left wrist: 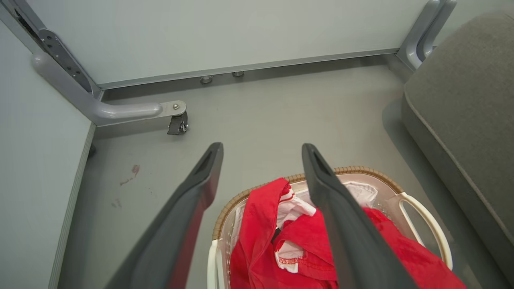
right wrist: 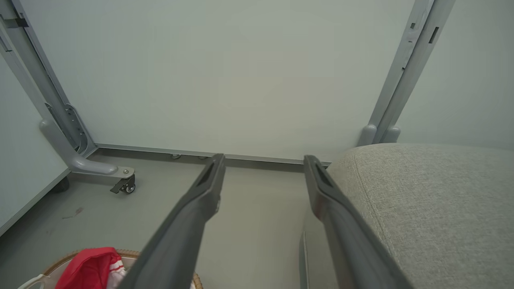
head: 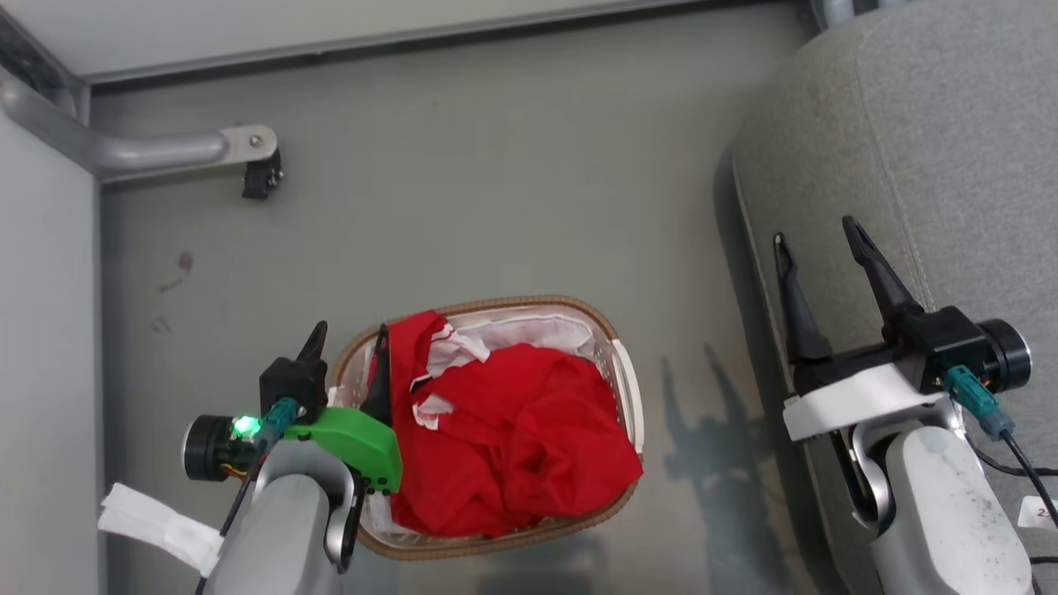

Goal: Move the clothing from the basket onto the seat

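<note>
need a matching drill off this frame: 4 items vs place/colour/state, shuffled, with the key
Things
1. clothing
2. basket
3. seat
4. left gripper

Descriptions
A. stands on the floor, brown woven rim
B. open, above the basket's left edge
C. red, heaped inside the basket
D. grey, on the robot's right

Pairs: 1-C, 2-A, 3-D, 4-B
</note>
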### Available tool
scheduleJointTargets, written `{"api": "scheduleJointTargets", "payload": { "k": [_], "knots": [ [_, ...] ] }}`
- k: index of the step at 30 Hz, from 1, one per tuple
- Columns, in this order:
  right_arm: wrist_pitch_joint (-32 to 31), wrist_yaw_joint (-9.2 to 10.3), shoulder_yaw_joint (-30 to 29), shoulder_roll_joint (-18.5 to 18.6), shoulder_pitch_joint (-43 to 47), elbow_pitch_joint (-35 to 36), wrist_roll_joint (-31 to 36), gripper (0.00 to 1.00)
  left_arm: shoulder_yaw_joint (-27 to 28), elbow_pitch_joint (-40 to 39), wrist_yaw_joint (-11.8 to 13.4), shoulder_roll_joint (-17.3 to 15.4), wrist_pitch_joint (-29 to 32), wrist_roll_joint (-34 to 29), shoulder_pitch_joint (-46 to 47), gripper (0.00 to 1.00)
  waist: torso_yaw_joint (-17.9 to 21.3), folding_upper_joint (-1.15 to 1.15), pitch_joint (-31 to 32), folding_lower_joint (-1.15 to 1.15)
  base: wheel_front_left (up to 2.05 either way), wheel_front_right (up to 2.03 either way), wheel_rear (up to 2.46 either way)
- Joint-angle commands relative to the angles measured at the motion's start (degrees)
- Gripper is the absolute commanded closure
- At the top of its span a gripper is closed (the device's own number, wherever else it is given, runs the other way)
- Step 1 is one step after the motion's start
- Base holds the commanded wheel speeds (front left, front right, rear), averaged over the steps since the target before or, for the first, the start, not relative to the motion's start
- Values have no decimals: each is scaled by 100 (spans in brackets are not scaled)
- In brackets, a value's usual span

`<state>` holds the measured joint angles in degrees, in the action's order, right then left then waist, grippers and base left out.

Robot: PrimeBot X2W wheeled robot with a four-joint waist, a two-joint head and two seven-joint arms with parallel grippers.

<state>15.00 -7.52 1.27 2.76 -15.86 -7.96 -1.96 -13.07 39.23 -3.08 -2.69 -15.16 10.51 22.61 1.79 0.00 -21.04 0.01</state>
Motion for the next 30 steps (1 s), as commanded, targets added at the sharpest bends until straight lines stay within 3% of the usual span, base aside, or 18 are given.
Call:
{"api": "scheduleJointTargets", "payload": {
  "k": [1,8,17,30],
  "knots": [
    [28,5,46,22,-142,36,-66,0,-12,150,-11,-38,0,-45,221,0,375,0,-973,-1,0,0,0],
    [28,6,241,21,-480,94,-271,0,-102,1117,67,-178,0,-323,893,0,683,0,-1645,-1,0,0,0],
    [28,6,370,22,-644,85,-500,0,-149,2263,172,-327,0,-404,1497,0,919,0,-2065,-1,0,0,0],
    [28,6,487,21,-786,125,-730,0,-14,2803,631,-551,0,-268,2028,0,1090,0,-2300,-1,0,0,0]
  ]
}}
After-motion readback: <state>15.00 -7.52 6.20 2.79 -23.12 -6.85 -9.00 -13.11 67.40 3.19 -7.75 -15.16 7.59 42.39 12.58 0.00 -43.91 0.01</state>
